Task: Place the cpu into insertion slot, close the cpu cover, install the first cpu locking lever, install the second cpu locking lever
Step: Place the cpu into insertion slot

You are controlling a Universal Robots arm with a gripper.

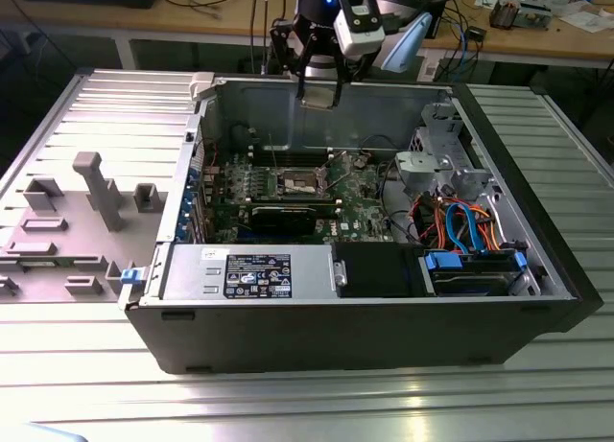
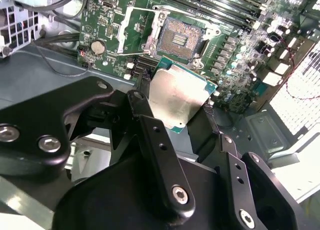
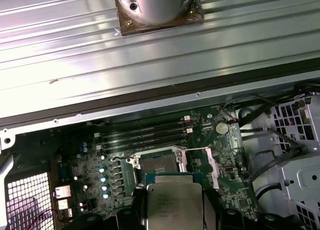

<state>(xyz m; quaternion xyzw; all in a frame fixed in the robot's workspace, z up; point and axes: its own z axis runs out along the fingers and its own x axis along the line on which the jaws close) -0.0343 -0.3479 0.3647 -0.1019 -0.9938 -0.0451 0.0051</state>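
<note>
Hanging above the far wall of the open computer case (image 1: 336, 332), the gripper (image 1: 318, 87) pinches the cpu (image 2: 177, 98) by two opposite edges, its silvery top toward the wrist cameras, well apart from the board. Inside the case, the green motherboard (image 1: 365, 188) carries the insertion slot (image 2: 179, 39), bare with a dark centre, and the cpu cover (image 2: 124, 23) lies swung open beside it. Long memory slots (image 1: 288, 159) run just behind the slot, and a black graphics card (image 1: 288, 217) sits in front. A power supply (image 1: 254, 272) lines the near wall. A drive cage (image 1: 436, 164) and blue and orange cables (image 1: 460, 221) crowd the exterior view's right. Grey plastic fixtures (image 1: 96, 188) stand on the slatted metal table (image 1: 288, 404) outside.
</note>
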